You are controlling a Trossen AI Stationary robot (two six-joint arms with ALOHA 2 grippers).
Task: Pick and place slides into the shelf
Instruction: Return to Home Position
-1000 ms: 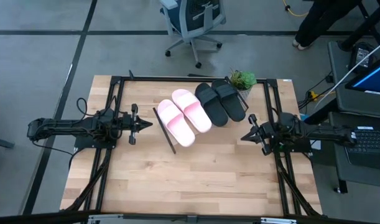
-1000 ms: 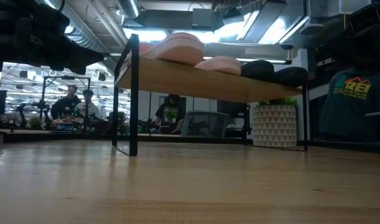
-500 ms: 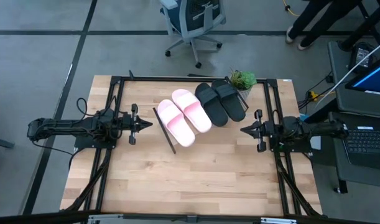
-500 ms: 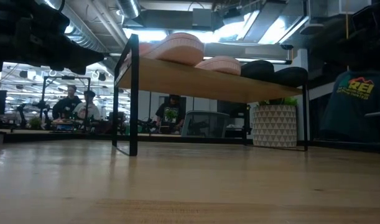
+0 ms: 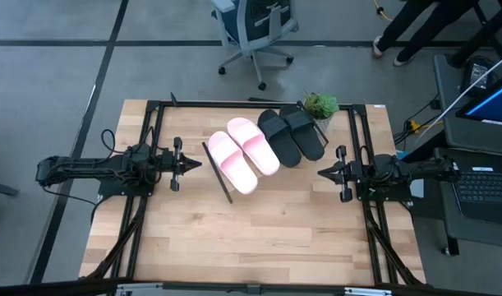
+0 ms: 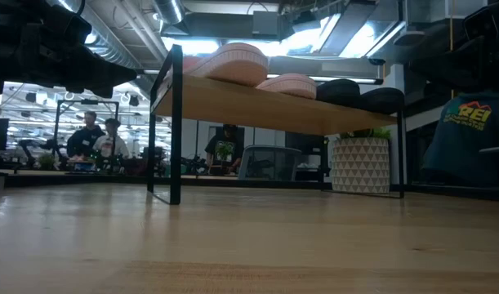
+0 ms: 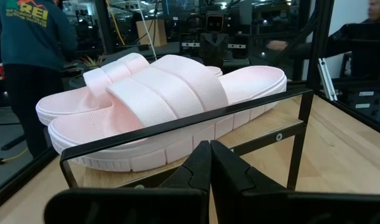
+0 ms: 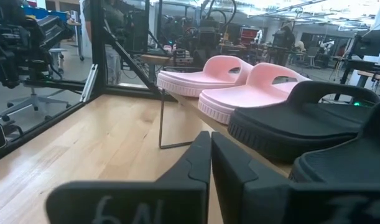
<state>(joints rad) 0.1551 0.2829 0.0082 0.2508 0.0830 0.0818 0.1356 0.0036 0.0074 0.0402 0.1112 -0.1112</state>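
Four slides up on the shelf [image 6: 257,104] right now, count them: two pink slides [image 5: 253,145] side by side at the end nearer the left arm, two black slides [image 5: 279,137] side by side at the end nearer the right arm, the inner pink one just beside the inner black one. All four lie flat on the slanted board, and from table height you can see their soles lined up along it, with the board held clear of the tabletop [image 5: 259,238] on thin black rods. The left end effector [image 5: 197,164] hangs off the pink end, apart from the shelf, its two fingers pressed together with nothing between them; its own camera looks straight at the two pink soles. The right end effector [image 5: 320,172] hangs off the black end, also apart from the shelf, fingers likewise closed up tight on nothing at all. One potted plant [image 5: 320,105] stands at the back by the black pair. One office chair [image 5: 255,29] sits on the floor beyond the tabletop, and two people [image 6: 100,137] are together far back in the room.
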